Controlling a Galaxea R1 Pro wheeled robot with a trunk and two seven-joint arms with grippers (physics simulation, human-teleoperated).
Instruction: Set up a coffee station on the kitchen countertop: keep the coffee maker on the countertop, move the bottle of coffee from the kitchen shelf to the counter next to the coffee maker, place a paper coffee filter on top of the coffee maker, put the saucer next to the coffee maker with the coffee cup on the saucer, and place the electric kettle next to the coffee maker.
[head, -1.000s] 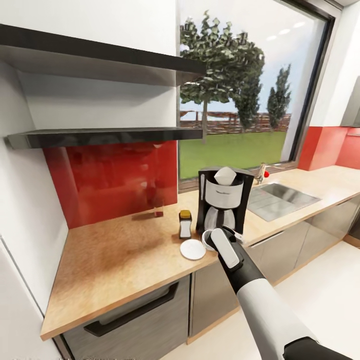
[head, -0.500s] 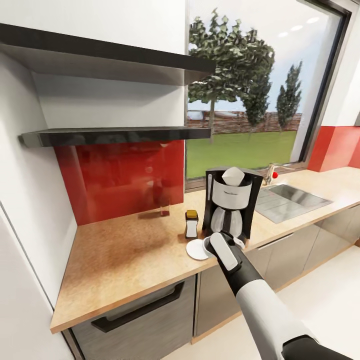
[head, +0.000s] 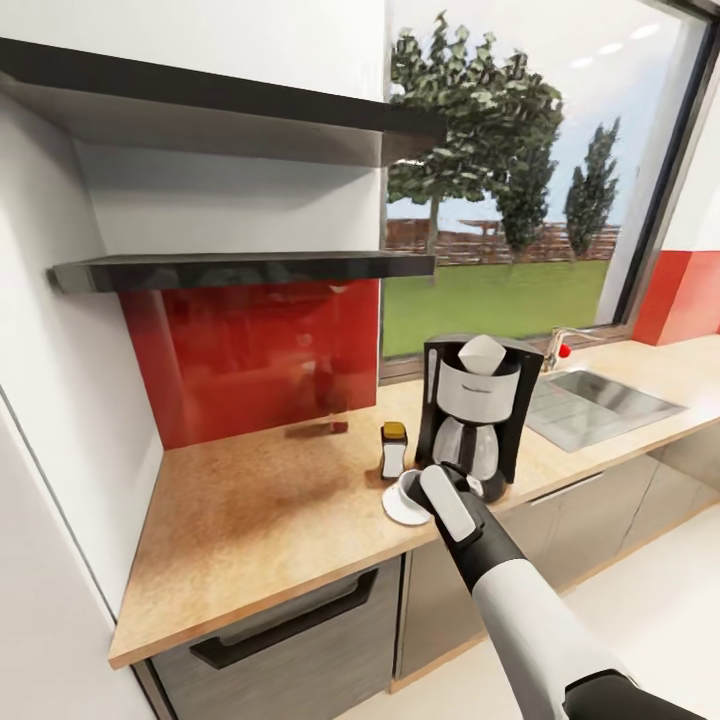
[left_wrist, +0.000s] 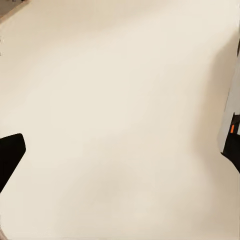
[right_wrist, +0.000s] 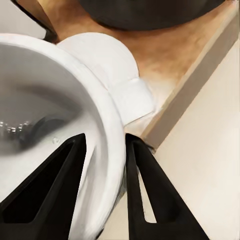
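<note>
While the right gripper (right_wrist: 102, 190) pinches the coffee cup (right_wrist: 45, 135) by its rim, one finger inside the bowl and one outside, the cup hangs over the saucer (head: 403, 506), which lies on the countertop (head: 260, 510) just in front of the coffee maker (head: 478, 420); from the head view I cannot tell whether the cup's base touches the saucer yet or hovers above it. Glazed and stiff, the cup will not yield to the fingers, so the hold depends on friction against a smooth, thin wall, and it looks light enough for that; a tilt or a bump against the saucer could make it slip or chip. Its handle (right_wrist: 131, 100) juts beyond the fingers toward the counter edge, and the rim beside it is a sound place to hold, since it keeps the cup upright. Setting it down flat and centred before letting go seems wise, as the saucer is shallow and would slide easily. A paper coffee filter (head: 482, 352) sits on top of the coffee maker, and the bottle of coffee (head: 394, 449) stands just beside it. Whether the left gripper is open or closed cannot be told from its wrist view.
</note>
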